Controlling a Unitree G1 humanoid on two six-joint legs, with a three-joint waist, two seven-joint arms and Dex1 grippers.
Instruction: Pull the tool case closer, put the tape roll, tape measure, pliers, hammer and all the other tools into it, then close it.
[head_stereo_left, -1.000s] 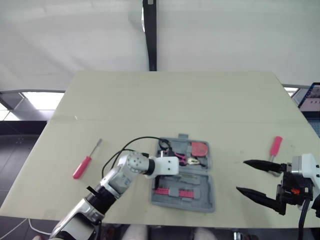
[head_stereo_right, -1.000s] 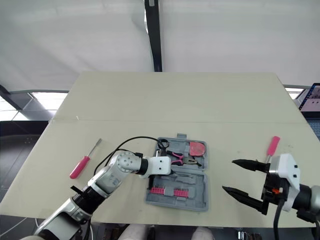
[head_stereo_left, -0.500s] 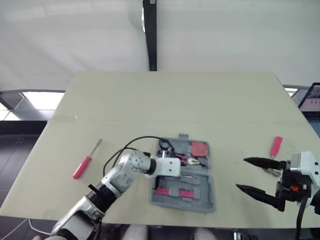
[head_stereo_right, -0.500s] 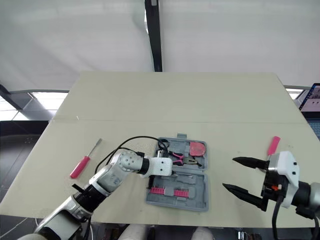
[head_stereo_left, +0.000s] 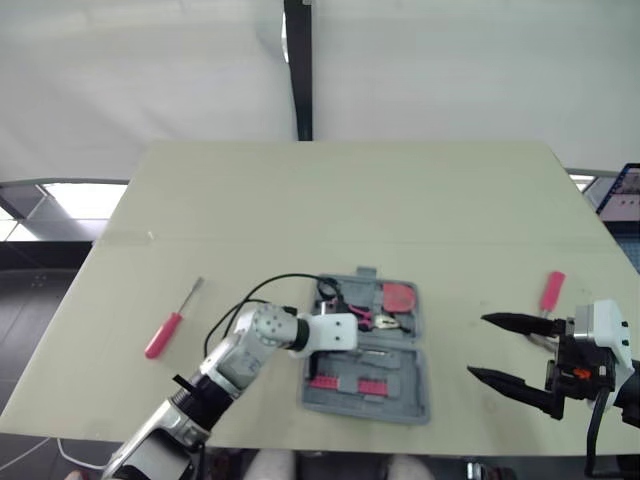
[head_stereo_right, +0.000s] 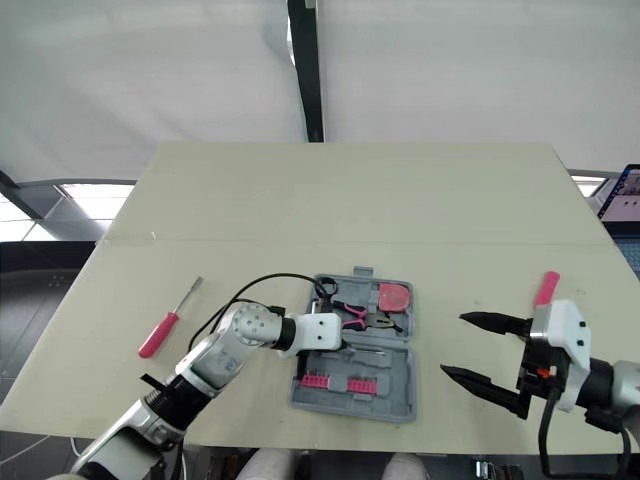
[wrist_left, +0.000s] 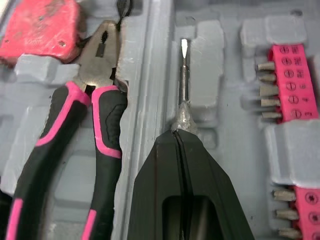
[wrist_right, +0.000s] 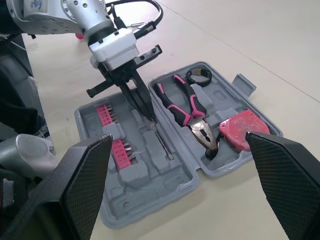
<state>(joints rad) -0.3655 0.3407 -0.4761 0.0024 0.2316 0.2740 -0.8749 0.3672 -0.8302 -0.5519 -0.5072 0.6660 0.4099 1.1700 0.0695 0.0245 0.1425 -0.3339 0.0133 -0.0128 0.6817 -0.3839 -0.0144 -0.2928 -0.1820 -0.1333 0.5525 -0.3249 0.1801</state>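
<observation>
The grey tool case (head_stereo_left: 415, 400) lies open near the table's front edge. Inside it are a black tape roll (wrist_right: 198, 76), pink-handled pliers (wrist_left: 75, 125), a red tape measure (head_stereo_left: 400, 297) and pink bit strips (wrist_right: 107, 117). My left gripper (wrist_left: 177, 134) is down in the case, shut on a small clear-handled screwdriver (wrist_left: 183, 75) whose shaft lies in a slot beside the pliers. My right gripper (head_stereo_left: 477, 346) hovers open to the right of the case, holding nothing. A pink-handled screwdriver (head_stereo_left: 165, 333) lies on the table at the left, and another pink-handled tool (head_stereo_left: 551, 291) at the right, behind the right gripper.
The case's latch tab (head_stereo_left: 364, 271) points toward the far side. A laptop corner (head_stereo_left: 625, 195) shows past the table's right edge. A dark pole (head_stereo_left: 298, 70) rises behind the table (head_stereo_left: 350, 200).
My right gripper has drifted slightly toward the case, still open. The left gripper stays in the case on the small screwdriver.
</observation>
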